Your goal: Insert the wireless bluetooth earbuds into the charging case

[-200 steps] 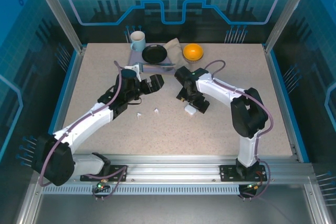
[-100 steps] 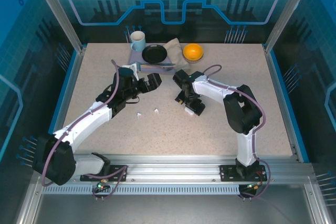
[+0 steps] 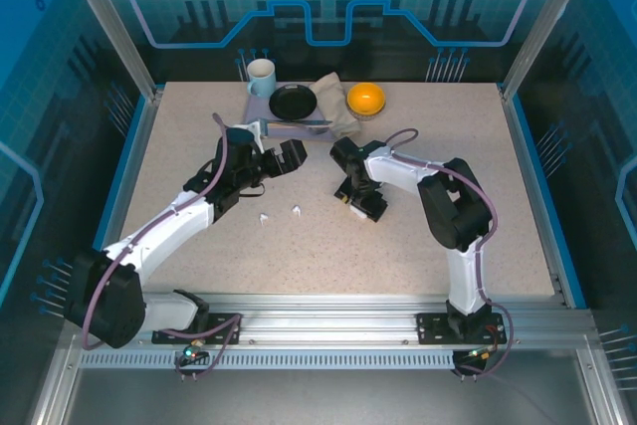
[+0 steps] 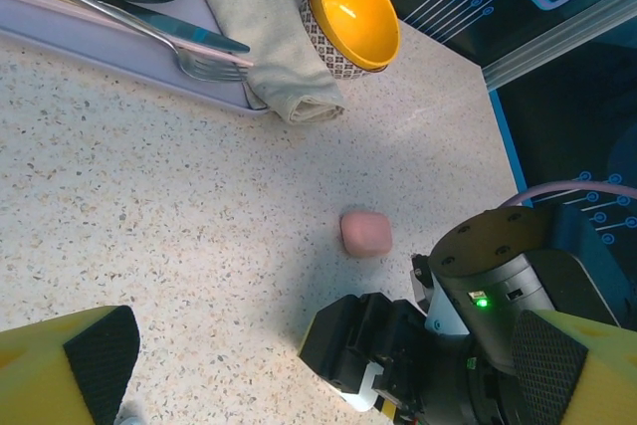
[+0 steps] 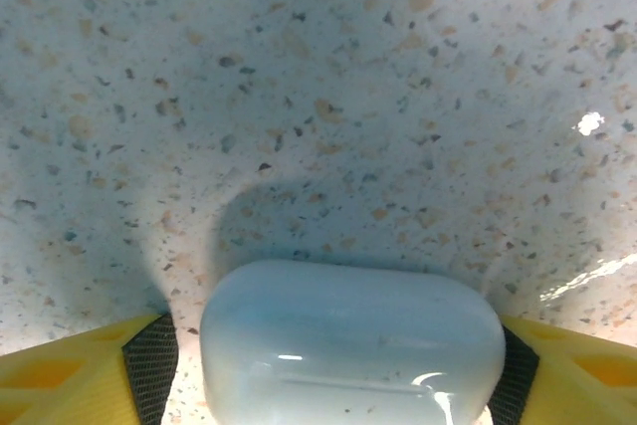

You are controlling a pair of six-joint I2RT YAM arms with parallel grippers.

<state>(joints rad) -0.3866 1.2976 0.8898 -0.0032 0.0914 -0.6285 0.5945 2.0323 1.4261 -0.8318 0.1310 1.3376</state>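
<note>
**Right jaws closing round the white case**

Over the last second your right gripper (image 3: 362,200) came down and inward. The glossy white rounded charging case (image 5: 350,340), which had lain beside it, now sat between its fingers (image 5: 149,357). The jaws had narrowed from wide, and the pads stood just beside each end of the case; whether they touched could not be told.

Your left gripper (image 3: 290,158) stayed spread wide, holding nothing, with a small salmon-pink rounded case (image 4: 365,233) ahead of its fingers.

Two tiny white stemmed earbuds (image 3: 296,210) lay loose on the speckled table (image 3: 199,126), nearer the left fingers than the right.

Judgement: you were securing the case first, and those buds were not yet seated.
</note>
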